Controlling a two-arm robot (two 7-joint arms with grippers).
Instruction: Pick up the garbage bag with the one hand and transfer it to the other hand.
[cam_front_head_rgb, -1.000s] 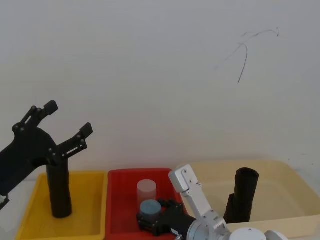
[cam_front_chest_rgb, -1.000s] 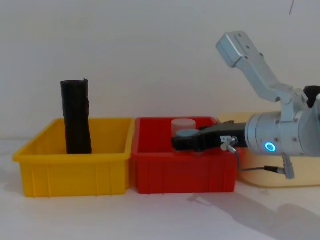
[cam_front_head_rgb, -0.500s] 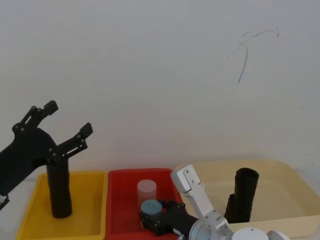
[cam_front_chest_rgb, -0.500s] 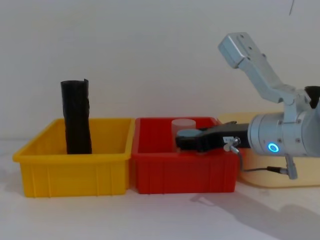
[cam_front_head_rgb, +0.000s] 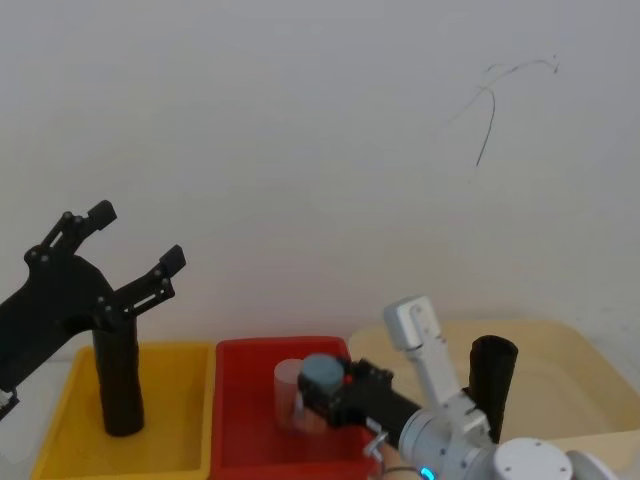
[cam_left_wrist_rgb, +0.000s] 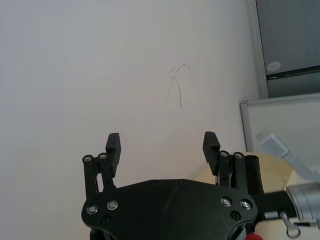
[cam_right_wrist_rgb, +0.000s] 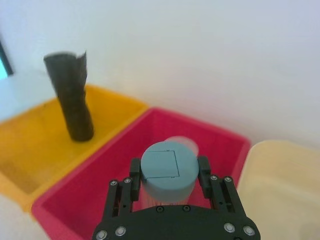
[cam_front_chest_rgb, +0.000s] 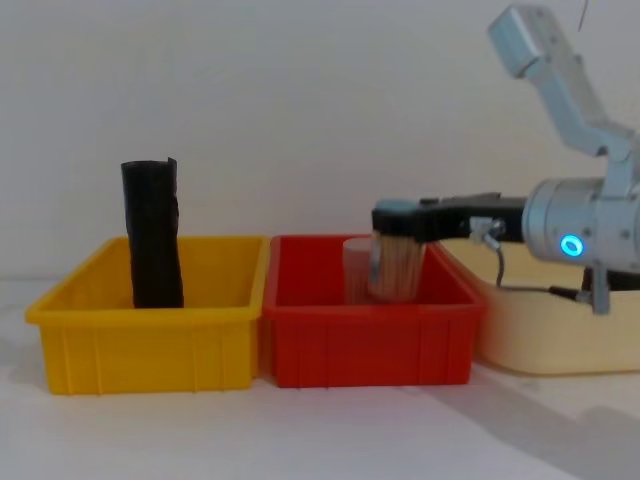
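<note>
The thick matte black roll of garbage bag (cam_front_head_rgb: 118, 380) looks light, soft, squashable; grip mid-height. The left gripper (cam_front_head_rgb: 135, 240) is spreading its fingers wide; the right gripper (cam_front_chest_rgb: 392, 222) is clamping a blue-capped jar (cam_front_chest_rgb: 393, 262).

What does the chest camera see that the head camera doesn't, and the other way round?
Chest camera: the side of the jar, with tan stuff inside, hanging over the red bin. Head camera: the left gripper, open and up high, and a second black roll in the cream bin. Both: the right gripper shut on the jar, and a black roll standing in the yellow bin.
</note>
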